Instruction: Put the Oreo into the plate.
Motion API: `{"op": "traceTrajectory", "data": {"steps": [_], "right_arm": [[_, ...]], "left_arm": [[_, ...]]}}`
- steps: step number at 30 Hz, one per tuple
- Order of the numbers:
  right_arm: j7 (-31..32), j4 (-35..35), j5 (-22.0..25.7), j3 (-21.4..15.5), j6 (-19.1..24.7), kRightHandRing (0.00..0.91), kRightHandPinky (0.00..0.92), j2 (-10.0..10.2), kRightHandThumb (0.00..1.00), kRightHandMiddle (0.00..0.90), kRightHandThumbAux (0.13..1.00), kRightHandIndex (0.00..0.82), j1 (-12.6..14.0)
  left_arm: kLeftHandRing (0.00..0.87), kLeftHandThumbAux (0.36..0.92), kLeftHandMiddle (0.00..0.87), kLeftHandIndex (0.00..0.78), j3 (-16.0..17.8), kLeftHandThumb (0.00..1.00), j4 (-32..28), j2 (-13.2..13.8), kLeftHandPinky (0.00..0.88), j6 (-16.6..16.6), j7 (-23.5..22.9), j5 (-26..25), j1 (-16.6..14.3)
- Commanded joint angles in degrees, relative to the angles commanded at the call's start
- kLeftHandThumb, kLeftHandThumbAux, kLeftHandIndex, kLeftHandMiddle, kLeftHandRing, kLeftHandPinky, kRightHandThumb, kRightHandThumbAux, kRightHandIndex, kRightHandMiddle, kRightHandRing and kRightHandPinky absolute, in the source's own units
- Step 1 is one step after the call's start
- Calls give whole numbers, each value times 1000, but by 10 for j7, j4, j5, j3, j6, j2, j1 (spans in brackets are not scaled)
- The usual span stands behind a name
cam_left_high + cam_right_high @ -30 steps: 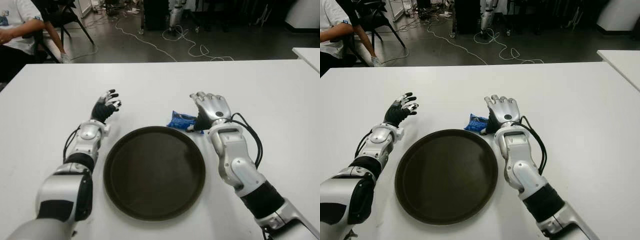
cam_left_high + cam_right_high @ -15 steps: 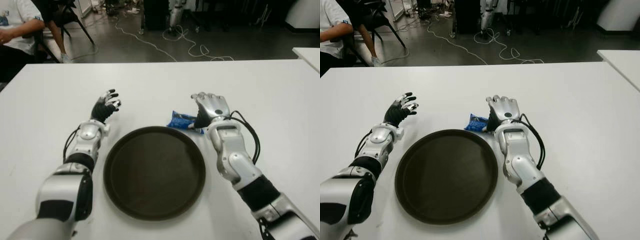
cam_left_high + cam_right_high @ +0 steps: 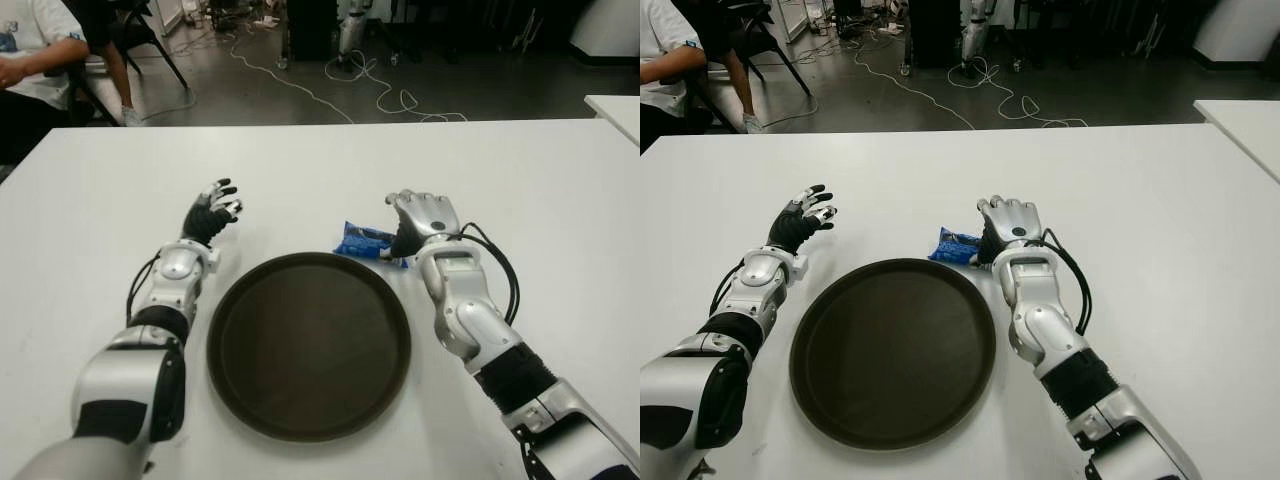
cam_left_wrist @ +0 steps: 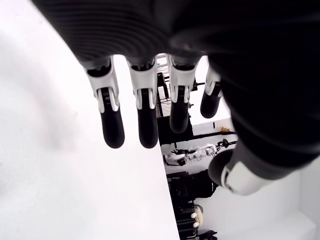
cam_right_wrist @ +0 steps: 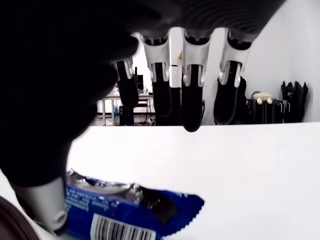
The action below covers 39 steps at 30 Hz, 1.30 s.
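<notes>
The fingers (image 5: 192, 107) of the right hand (image 3: 422, 217) hang extended above the blue Oreo packet (image 3: 362, 241), not closed on it, thumb beside its end. The packet lies on the white table (image 3: 520, 180), just past the dark plate's (image 3: 309, 345) far rim. Left of the plate, the left hand (image 3: 210, 215) shows spread fingers, holding nothing.

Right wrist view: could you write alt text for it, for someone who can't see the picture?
Seen from the robot's wrist, the right hand hangs open over a white table, its dark-tipped fingers pointing down and holding nothing. A blue Oreo packet lies on the table just beneath the thumb, with the dark plate's edge in the corner.
</notes>
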Motion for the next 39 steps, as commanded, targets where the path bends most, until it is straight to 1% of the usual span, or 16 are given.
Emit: {"op": "traceTrajectory", "data": {"steps": [4, 10, 16, 20, 28, 32, 39], "right_arm": [[-2, 13, 6, 1, -3, 269, 322, 0, 0, 226, 707, 209, -6], [-13, 39, 25, 0, -16, 290, 347, 1, 0, 247, 716, 241, -14], [-27, 59, 40, -1, -25, 290, 346, 1, 0, 249, 717, 234, -19], [-36, 77, 48, 2, -30, 288, 342, 1, 0, 246, 712, 225, -23], [-38, 92, 56, 5, -35, 274, 329, 1, 0, 233, 704, 206, -29], [-42, 100, 70, 1, -39, 272, 337, 4, 0, 224, 703, 196, -30], [-48, 110, 82, 4, -40, 277, 342, 4, 0, 231, 706, 214, -34]], "left_arm": [[203, 656, 159, 64, 0, 221, 0, 0, 268, 0, 1, 0, 0], [192, 645, 150, 61, 0, 208, 0, 0, 244, -2, -1, 0, 1], [197, 654, 154, 60, -1, 199, -1, 0, 258, -4, -1, 1, 2], [196, 661, 152, 57, -1, 210, -1, 0, 263, -4, 0, 1, 2], [200, 651, 157, 62, -1, 213, -1, -1, 267, -4, 2, 0, 2], [194, 645, 148, 53, 2, 206, -2, -2, 259, -4, -1, -4, 3], [191, 646, 149, 56, 0, 198, -2, -1, 249, -1, 1, -1, 2]]}}
